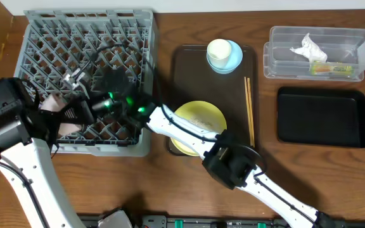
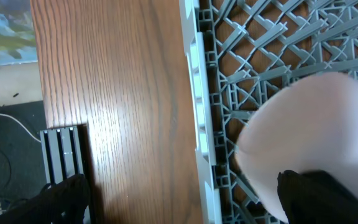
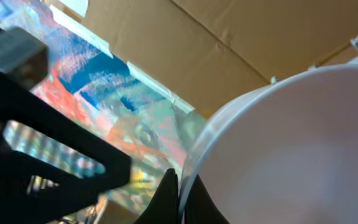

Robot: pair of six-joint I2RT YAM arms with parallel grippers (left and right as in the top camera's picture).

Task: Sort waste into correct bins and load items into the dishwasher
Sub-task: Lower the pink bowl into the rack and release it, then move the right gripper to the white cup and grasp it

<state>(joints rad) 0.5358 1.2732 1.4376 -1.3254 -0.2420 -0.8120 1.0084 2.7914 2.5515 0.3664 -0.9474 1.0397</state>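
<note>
Rack (image 1: 49,31) L, serving tray (image 1: 189,76) ctr (plate (image 1: 201,117) on), tub (image 1: 277,50) R

no readable text, labels, or numbers

Grey lattice dish rack (image 1: 43,38) at ten o'clock; white bowl (image 3: 291,143); pale yellow plate (image 1: 204,117); light blue bowl (image 1: 234,58); black tray (image 1: 322,117); wood-grained worktop (image 1: 151,187).

The table (image 1: 347,177) is a brown wood-grain surface. Four items rest directly on it: a grey lattice dish rack (image 1: 87,14) at far left, a brown serving tray (image 1: 189,76) just beside the rack, a clear tub (image 1: 271,66) at far right, and a black tray (image 1: 322,117) near the tub. A pale yellow plate (image 1: 201,117) appears to overhang the serving tray's near edge; whether it touches the table cannot be determined.
</note>
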